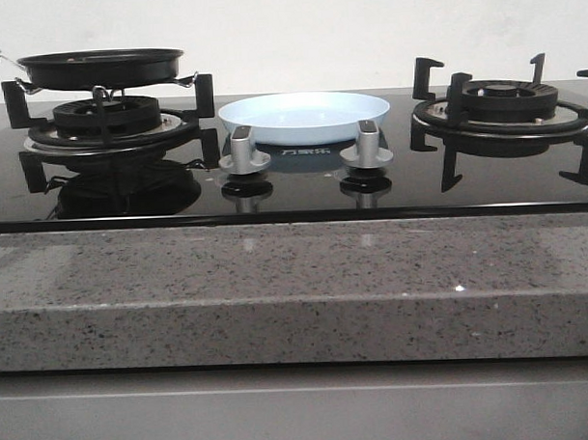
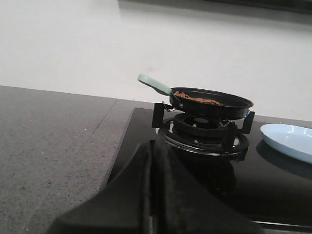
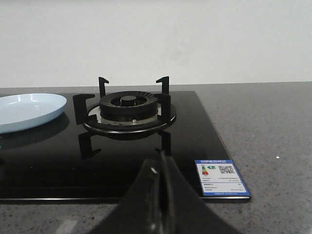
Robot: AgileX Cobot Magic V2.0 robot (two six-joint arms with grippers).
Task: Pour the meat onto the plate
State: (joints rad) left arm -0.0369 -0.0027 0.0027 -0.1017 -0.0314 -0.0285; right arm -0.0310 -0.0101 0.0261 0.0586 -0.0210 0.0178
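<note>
The pale blue plate (image 1: pixel 305 116) sits empty on the black glass hob between the two burners; it also shows in the left wrist view (image 2: pixel 288 140) and the right wrist view (image 3: pixel 27 111). The meat (image 2: pixel 197 98), orange-brown slices, lies in a black frying pan (image 1: pixel 100 67) with a pale green handle (image 2: pixel 154 84) on the left burner. My left gripper (image 2: pixel 152 151) is shut and empty, near the hob's left front, short of the pan. My right gripper (image 3: pixel 161 161) is shut and empty, in front of the right burner. Neither gripper shows in the front view.
The left burner grate (image 1: pixel 107 120) carries the pan; the right burner grate (image 1: pixel 503 106) is bare. Two silver knobs (image 1: pixel 243 149) (image 1: pixel 367 145) stand in front of the plate. A blue label (image 3: pixel 220 178) sticks on the hob's right front corner. Grey stone counter (image 1: pixel 296 287) surrounds the hob.
</note>
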